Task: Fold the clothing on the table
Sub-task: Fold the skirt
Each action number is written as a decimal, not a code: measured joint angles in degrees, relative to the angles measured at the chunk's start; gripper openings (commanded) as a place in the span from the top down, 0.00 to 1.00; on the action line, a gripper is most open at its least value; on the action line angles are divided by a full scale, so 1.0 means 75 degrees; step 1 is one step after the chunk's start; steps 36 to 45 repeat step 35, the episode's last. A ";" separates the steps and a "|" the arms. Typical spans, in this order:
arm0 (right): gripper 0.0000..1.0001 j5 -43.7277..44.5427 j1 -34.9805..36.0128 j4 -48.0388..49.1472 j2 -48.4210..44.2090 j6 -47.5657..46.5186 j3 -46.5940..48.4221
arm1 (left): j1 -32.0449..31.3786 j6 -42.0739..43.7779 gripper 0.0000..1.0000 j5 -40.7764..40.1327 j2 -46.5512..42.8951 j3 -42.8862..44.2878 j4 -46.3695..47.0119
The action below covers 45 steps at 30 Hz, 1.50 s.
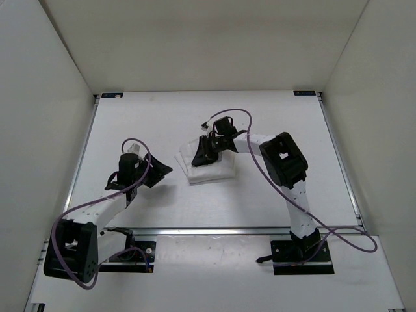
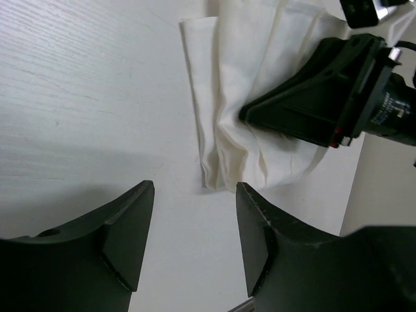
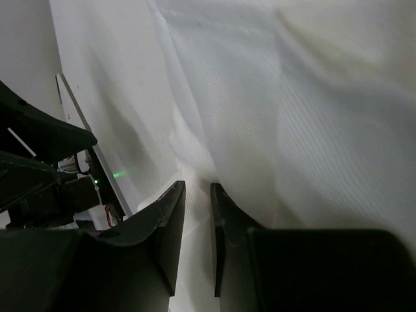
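The plain white, thin, wrinkled fabric garment (image 1: 211, 170) lies bunched into a compact folded stack near the middle of the large flat matte white worktop (image 1: 162, 123), closer to the right arm.

The left claw (image 1: 162, 172) hovers low just beside the garment's left edge. In the left wrist view its two dark fingers (image 2: 127, 227) stand well apart with only bare worktop between them, so the left claw (image 2: 195, 187) is open and holds nothing. The garment's layered edge (image 2: 227, 97) sits just ahead of it.

The right claw (image 1: 207, 151) is down on top of the garment, its tip (image 2: 246, 114) pressing into the creases. In the right wrist view its fingers (image 3: 166, 221) leave only a narrow slit. I cannot tell whether the right claw (image 3: 197, 186) has fabric (image 3: 292, 97) pinched.
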 measured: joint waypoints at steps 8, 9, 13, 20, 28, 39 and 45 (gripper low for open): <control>0.72 0.0152 0.0093 -0.0664 -0.0624 -0.0423 0.0519 | 0.0216 0.0664 0.01 0.0510 -0.0484 0.0734 -0.1011; 0.72 0.0309 0.0090 -0.0659 -0.1075 -0.0475 0.0356 | 0.0242 0.0796 0.01 0.0586 -0.0522 0.0933 -0.1285; 0.67 0.0950 -0.0035 -0.0697 -0.3885 -0.0673 -0.1070 | 0.0306 0.1384 0.01 0.0866 -0.0845 0.1871 -0.2317; 0.64 0.1463 -0.1830 -0.0775 -0.7933 -0.1145 -0.3311 | 0.0076 0.2643 0.01 0.0973 -0.1629 0.2801 -0.3928; 0.62 0.1556 -0.3246 -0.1868 -0.8556 -0.1629 -0.4398 | -0.0079 0.3582 0.01 0.0455 -0.2133 0.2818 -0.5604; 0.62 0.1550 -0.3246 -0.1906 -0.8594 -0.1833 -0.4398 | -0.0149 0.3926 0.01 0.0210 -0.2136 0.2818 -0.6178; 0.62 0.1550 -0.3246 -0.1906 -0.8594 -0.1833 -0.4398 | -0.0149 0.3926 0.01 0.0210 -0.2136 0.2818 -0.6178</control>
